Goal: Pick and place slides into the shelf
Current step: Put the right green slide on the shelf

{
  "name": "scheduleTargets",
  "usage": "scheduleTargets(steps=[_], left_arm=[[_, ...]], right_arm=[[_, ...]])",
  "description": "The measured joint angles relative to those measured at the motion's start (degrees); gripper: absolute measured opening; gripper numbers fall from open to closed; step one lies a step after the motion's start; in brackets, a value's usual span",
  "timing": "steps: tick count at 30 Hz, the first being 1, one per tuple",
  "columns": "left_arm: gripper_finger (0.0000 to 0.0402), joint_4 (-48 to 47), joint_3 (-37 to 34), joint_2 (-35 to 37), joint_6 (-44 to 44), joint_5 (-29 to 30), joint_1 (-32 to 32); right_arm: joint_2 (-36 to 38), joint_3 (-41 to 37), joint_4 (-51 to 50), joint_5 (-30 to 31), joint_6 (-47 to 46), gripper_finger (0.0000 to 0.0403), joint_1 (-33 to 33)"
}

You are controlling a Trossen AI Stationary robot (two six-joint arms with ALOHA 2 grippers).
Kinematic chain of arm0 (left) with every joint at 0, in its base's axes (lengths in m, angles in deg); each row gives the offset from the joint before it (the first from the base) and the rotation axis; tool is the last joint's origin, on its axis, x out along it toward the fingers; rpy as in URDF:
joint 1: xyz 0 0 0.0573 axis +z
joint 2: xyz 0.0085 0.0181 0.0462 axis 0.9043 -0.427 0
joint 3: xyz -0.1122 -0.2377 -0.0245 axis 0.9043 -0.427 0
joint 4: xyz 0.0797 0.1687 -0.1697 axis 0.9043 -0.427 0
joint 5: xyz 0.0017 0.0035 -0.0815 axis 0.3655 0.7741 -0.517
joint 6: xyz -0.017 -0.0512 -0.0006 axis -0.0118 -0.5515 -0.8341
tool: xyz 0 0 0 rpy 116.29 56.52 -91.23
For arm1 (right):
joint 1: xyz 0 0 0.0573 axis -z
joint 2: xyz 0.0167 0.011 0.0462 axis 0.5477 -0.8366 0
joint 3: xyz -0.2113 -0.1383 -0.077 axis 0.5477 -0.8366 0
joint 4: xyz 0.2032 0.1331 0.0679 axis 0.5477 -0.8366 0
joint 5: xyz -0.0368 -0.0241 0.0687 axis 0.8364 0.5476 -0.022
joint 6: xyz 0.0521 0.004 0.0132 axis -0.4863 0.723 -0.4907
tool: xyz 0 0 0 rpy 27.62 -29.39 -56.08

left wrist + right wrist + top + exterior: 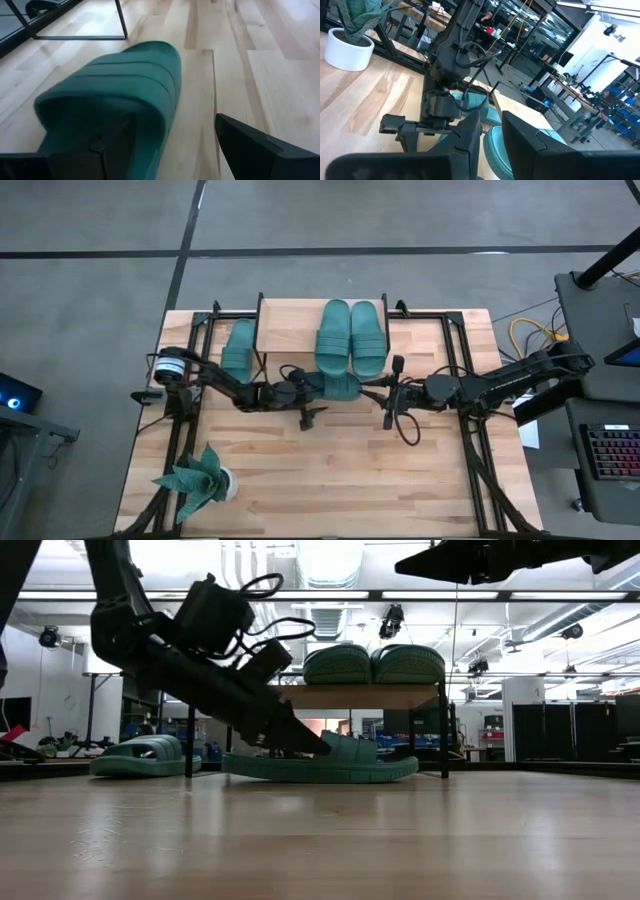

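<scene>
Four teal slides show. Two lie side by side on the shelf, soles on its plank top. A third rests sole-down on the table left of the shelf. The fourth lies crosswise on the table at the shelf's near edge. My left gripper is open at this slide's heel end. My right gripper hovers high to the slide's right, its fingers a narrow gap apart and holding nothing. My left gripper comes slanting down from the table's left, along the slide. One finger reaches onto the footbed, into the opening under the strap. The other finger stands outside, over bare table beside the slide. The fingers are apart, and the slide's sole lies on the table.
A teal leafy plant in a white pot stands at the table's near left corner. Black frame rails run along both table sides. The shelf's thin black legs stand right behind the slide. Bare wood stretches toward the near edge.
</scene>
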Motion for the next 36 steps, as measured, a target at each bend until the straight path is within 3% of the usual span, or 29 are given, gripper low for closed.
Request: scheduleTargets(steps=[16,36], left_arm=[[0.0244,-0.1,1.3,0.3,-0.3,-3.2,0.2],[0.0012,-0.1,2.4,0.2,-1.8,-2.6,2.1]], right_arm=[[0.0,0.0,-0.3,0.0,0.0,0.0070,0.0],[0.0,0.0,-0.3,0.0,0.0,0.0063,0.0]])
